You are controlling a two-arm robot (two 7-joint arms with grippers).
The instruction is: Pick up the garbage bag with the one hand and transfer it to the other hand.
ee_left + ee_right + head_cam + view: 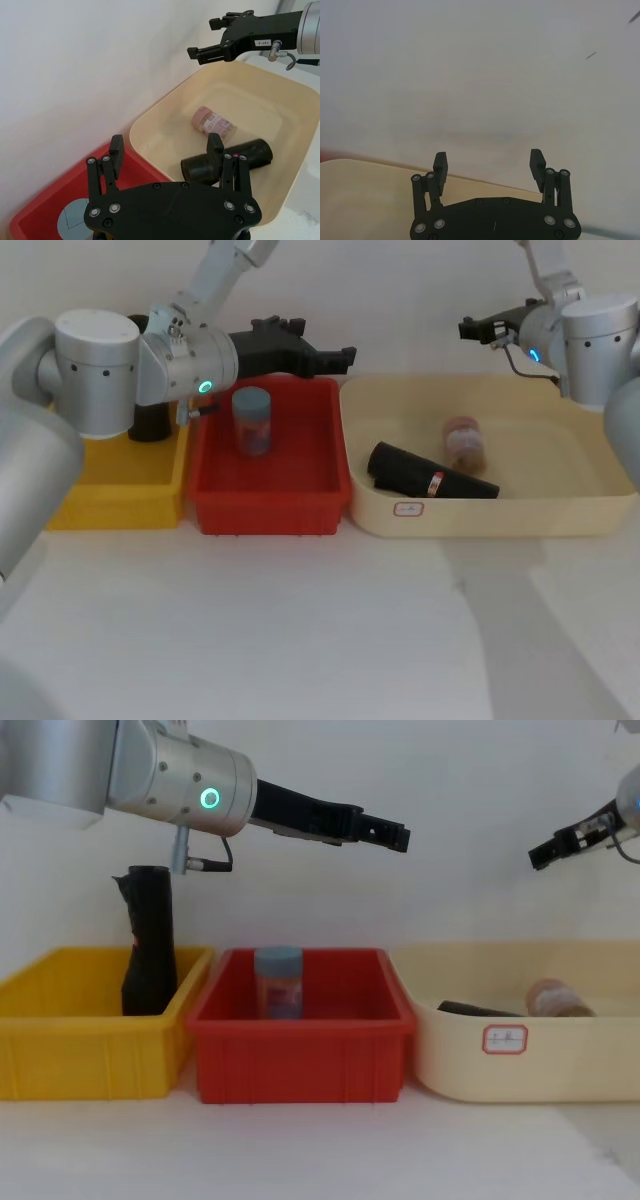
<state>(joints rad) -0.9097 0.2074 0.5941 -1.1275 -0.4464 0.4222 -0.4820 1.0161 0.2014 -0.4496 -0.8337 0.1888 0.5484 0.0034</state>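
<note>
Upright in the yellow bin on a white table: garbage bag. Above the red bin, left gripper, fingers apart. High over the cream tub, before a plain white wall, right gripper, fingers spread.

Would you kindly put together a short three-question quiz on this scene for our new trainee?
1. True or false: the garbage bag lies flat in the red bin.
2. The left gripper, above the red bin, is: A open and empty; B shut on a jar; C shut on the bag.
3. Which bin holds the black roll?
Key: 1 false, it stands upright in the yellow bin; 2 A; 3 the cream bin.
</note>
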